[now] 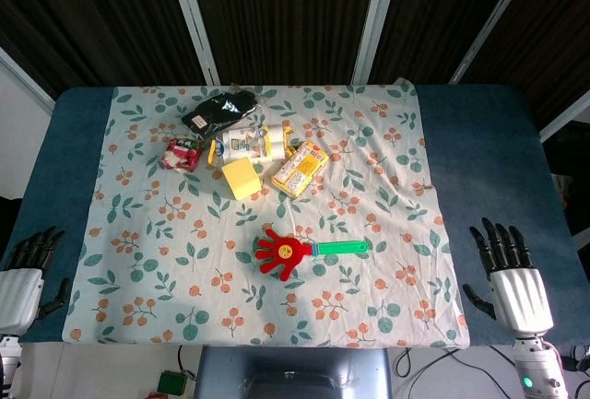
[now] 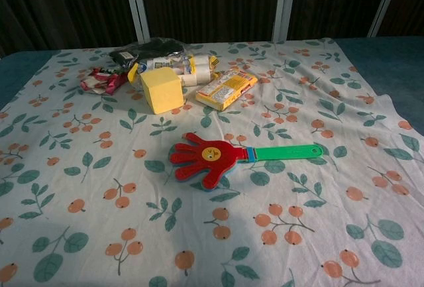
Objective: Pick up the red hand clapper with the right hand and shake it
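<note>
Red hand clapper (image 1: pixel 288 252) flat on floral cloth (image 1: pixel 387 141), long axis left-right, palm leftward, green handle rightward. Right hand (image 1: pixel 507 275) spread, empty, well apart; left hand (image 1: pixel 23 275) likewise.

Bright even overhead light; soft shadows; sharp focus; dark backdrop.

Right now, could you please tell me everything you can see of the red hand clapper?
The red hand clapper looks like glossy plastic: a red hand-shaped head with spread fingers and a small yellow face, other coloured layers peeking out underneath, and a long green handle joined by a blue collar. It lies flat on the floral tablecloth, head toward the robot's left, handle toward its right. Neither hand touches it.
</note>
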Tool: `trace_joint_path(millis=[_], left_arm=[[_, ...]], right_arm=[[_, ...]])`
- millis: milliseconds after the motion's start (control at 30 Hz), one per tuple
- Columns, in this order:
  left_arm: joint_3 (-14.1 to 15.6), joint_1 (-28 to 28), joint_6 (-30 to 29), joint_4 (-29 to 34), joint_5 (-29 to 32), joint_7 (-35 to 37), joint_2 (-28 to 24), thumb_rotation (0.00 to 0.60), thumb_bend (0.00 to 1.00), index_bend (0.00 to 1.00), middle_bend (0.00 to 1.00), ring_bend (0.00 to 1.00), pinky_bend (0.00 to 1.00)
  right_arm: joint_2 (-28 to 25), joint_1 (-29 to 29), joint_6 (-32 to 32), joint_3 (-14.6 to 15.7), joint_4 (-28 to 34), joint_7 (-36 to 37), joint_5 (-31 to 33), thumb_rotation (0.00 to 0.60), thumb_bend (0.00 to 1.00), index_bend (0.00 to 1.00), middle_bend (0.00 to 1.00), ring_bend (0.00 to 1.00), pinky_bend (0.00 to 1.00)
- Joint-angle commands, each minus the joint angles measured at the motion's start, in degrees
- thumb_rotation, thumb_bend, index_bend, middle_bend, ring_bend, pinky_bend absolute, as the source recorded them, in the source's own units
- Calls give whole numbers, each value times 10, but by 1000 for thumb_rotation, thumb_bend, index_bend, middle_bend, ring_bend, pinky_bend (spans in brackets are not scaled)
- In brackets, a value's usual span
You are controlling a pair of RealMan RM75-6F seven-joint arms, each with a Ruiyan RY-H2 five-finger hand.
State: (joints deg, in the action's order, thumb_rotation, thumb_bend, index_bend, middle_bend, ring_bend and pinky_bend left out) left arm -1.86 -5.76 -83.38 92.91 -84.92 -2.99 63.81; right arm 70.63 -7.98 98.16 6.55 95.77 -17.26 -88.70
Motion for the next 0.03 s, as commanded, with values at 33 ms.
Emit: trace_joint_path(millis=[33], left_arm=[[0,0,0,0,0,0,0,600,469,0,30,0,94]], right_arm=[[-25,7,-32,0,6,19,18,600,276,0,0,0,0]])
